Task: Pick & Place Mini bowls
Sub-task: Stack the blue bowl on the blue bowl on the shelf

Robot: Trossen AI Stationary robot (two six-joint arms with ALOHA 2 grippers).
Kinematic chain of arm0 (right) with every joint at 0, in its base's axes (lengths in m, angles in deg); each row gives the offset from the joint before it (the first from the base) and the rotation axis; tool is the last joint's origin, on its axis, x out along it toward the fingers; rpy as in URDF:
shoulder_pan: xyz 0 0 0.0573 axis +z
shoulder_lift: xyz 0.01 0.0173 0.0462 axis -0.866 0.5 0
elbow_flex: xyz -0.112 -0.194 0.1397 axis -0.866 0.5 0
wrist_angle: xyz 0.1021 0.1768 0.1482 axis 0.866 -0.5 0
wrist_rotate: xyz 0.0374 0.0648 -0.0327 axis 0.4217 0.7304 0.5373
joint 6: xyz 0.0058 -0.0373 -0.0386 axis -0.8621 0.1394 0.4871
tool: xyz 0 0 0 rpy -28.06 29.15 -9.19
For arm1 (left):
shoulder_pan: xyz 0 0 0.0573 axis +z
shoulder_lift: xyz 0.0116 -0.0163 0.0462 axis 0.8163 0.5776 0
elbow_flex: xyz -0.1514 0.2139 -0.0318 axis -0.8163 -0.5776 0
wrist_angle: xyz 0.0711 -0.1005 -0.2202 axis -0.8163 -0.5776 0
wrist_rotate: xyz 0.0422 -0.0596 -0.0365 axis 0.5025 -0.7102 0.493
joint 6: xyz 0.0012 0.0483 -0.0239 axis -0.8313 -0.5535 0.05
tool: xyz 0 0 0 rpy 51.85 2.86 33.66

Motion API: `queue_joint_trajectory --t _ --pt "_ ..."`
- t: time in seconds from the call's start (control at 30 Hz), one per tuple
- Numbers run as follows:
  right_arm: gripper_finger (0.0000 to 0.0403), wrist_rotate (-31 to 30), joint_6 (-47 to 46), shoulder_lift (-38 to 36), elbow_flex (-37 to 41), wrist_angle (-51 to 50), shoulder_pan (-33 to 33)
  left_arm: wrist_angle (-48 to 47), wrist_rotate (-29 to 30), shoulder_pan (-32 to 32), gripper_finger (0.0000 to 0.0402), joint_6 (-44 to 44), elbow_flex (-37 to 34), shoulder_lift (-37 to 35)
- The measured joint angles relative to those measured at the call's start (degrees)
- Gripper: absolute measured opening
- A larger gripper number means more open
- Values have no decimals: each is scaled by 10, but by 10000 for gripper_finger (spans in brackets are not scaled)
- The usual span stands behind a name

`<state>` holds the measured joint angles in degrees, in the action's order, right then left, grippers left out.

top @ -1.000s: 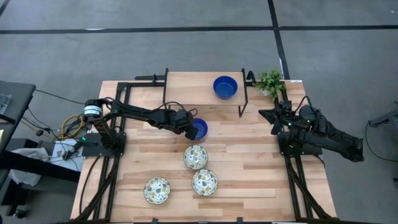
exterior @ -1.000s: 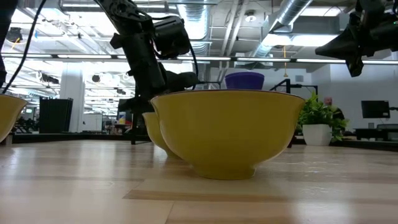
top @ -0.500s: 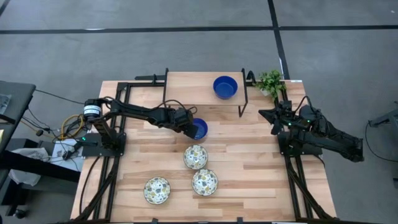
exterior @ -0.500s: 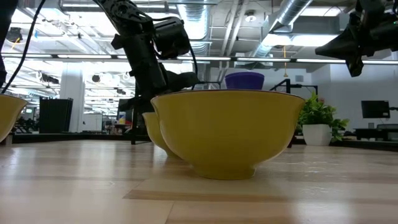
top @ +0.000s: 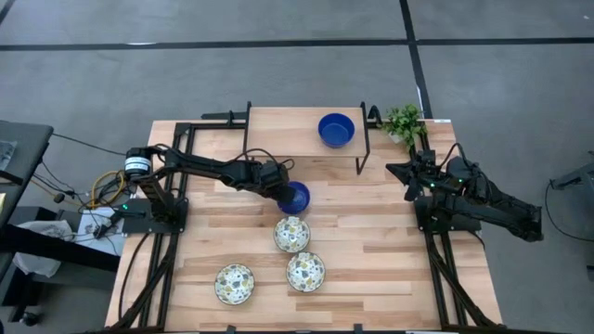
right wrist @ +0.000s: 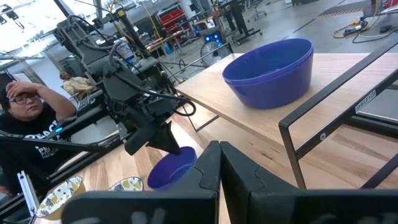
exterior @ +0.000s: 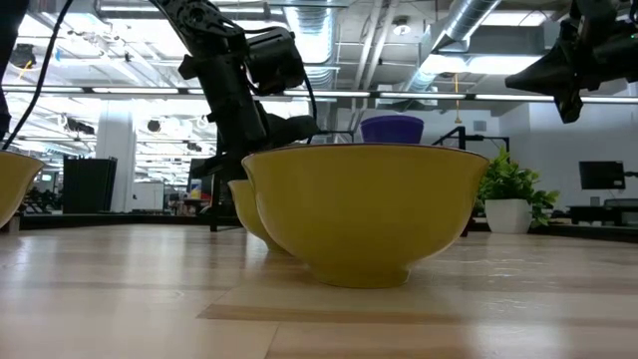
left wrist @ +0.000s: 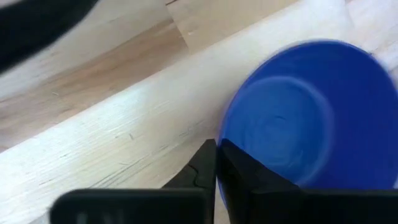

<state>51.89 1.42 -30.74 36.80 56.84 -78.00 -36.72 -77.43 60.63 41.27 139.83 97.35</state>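
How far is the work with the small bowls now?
Partly done: blue bowls sit stacked on the raised shelf. In hand: the left hand is shut on the rim of another blue bowl. Left: three patterned bowls on the table. The right hand waits aside.

Overhead straight down; low level, near; both sharing the blue bowl [top: 336, 129] on the shelf.

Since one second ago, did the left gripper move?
Only to close. In the high view the left gripper has closed on the rim of the blue bowl, staying in place.
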Motion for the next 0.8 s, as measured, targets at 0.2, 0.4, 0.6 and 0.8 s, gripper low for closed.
queue_joint_trajectory --t 0.2,0.4,0.6,0.8 --pt "0 0 0 0 0 0 0 0 -1 0 8 -2 0 -1" --pt "0 0 0 0 0 0 0 4 3 0 6 -3 0 -1" --pt "0 0 0 0 0 0 0 10 11 0 5 -10 0 -16" --pt "0 0 0 0 0 0 0 11 19 1 5 -12 0 -63"
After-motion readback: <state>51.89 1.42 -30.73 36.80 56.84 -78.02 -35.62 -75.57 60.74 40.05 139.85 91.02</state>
